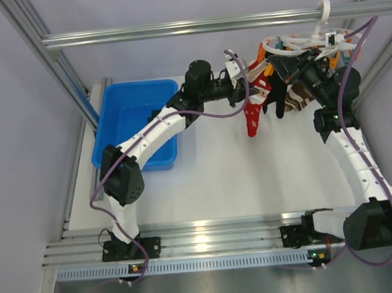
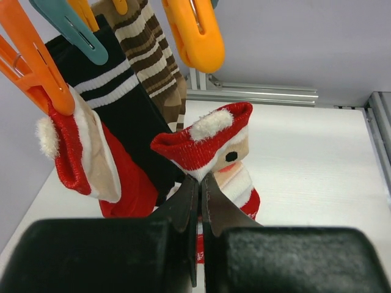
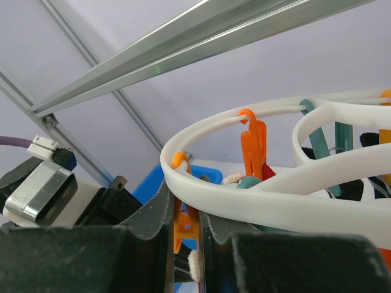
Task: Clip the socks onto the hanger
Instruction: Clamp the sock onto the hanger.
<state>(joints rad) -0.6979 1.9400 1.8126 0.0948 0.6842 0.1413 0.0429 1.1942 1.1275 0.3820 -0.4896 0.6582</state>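
Note:
My left gripper (image 2: 200,178) is shut on the white edge of a red sock (image 2: 208,143) with a white fluffy patch, holding it up just below the pegs. Another red sock (image 2: 73,152) hangs from an orange peg (image 2: 33,67) to its left. The white hanger ring (image 3: 256,189) hangs by its hook (image 1: 322,11) from the top rail. My right gripper (image 3: 186,201) is shut on an orange peg (image 3: 183,229) just under the ring. From above, the left gripper (image 1: 243,83) reaches in from the left and a red sock (image 1: 253,120) dangles beside it.
A black sock with white stripes (image 2: 116,97) and a brown striped sock (image 2: 153,55) hang on the same ring, with teal (image 2: 67,27) and orange pegs (image 2: 195,30) above. A blue bin (image 1: 136,124) stands at the table's back left. Aluminium frame posts flank the workspace.

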